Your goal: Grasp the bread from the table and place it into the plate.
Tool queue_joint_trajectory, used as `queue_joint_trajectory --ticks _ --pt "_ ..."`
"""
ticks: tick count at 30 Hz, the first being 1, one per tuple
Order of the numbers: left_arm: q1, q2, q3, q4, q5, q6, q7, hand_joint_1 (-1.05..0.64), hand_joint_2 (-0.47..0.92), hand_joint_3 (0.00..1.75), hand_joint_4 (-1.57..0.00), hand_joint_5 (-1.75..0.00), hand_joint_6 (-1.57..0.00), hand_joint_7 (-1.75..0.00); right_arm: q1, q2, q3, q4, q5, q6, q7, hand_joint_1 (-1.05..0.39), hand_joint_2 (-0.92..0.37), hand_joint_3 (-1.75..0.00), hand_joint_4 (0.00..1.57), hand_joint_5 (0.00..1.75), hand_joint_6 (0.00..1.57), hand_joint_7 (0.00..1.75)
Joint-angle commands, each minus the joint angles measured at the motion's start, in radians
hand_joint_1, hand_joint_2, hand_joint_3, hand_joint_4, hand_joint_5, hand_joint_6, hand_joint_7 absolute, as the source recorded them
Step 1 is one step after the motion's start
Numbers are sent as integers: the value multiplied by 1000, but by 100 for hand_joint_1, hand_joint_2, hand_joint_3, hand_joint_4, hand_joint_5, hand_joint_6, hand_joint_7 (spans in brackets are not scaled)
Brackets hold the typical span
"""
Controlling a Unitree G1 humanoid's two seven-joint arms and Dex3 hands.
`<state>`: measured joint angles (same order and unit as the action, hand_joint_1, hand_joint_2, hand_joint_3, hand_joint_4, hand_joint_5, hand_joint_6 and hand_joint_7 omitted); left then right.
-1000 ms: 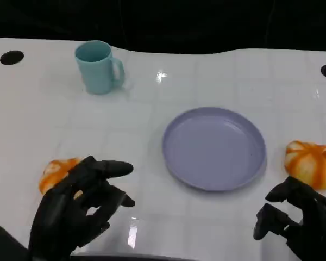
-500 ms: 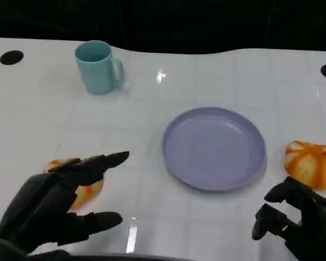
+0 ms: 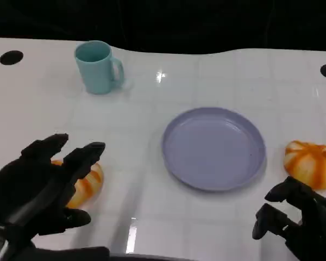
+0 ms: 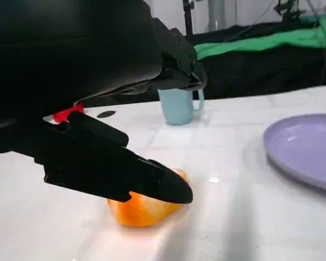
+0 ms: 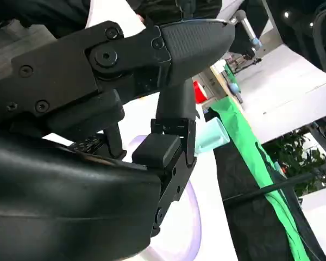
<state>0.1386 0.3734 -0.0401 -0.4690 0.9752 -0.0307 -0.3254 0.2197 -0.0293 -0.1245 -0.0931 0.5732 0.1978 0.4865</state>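
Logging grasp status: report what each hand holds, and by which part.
Nothing is held. The left hand hovers open over the bread on the table, fingers spread, not closed on it. The right hand is curled in, holding nothing.

The head view looks down on the white worktop (image 3: 206, 76); the left wrist view sits low, sharing the round lilac plate (image 3: 214, 148) (image 4: 307, 157) at its 3 o'clock.

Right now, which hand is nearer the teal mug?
Left. The left hand sits below the teal mug on its side; the right hand lies far across, beyond the plate.
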Motion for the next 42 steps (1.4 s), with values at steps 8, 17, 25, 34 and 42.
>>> queue_joint_trajectory --ticks 8,17,25,34,42 --pt "-172 50 -100 137 51 120 -129 -49 86 1 -5 -1 -17 0 -15 -21 -30 29 10 -11 25 -53 -92 -20 71 156 76 110" --pt "-283 62 -161 298 43 155 -115 -50 85 0 -8 -2 -19 -1 -15 -31 -34 29 4 -1 22 -54 -92 -20 74 154 80 107" --pt "-397 87 -235 499 24 146 -128 -53 85 0 -7 -1 -15 0 -7 -22 -28 18 1 0 16 -54 -92 -20 74 155 81 106" --pt "-499 71 -312 697 -4 177 -130 -60 86 0 -7 -1 -14 0 -1 -23 -25 7 3 5 14 -54 -92 -19 73 155 79 106" --pt "-578 43 -352 898 -70 150 -53 -58 87 0 -9 -2 -16 -1 2 -22 -25 -2 8 15 6 -54 -92 -19 73 154 80 106"
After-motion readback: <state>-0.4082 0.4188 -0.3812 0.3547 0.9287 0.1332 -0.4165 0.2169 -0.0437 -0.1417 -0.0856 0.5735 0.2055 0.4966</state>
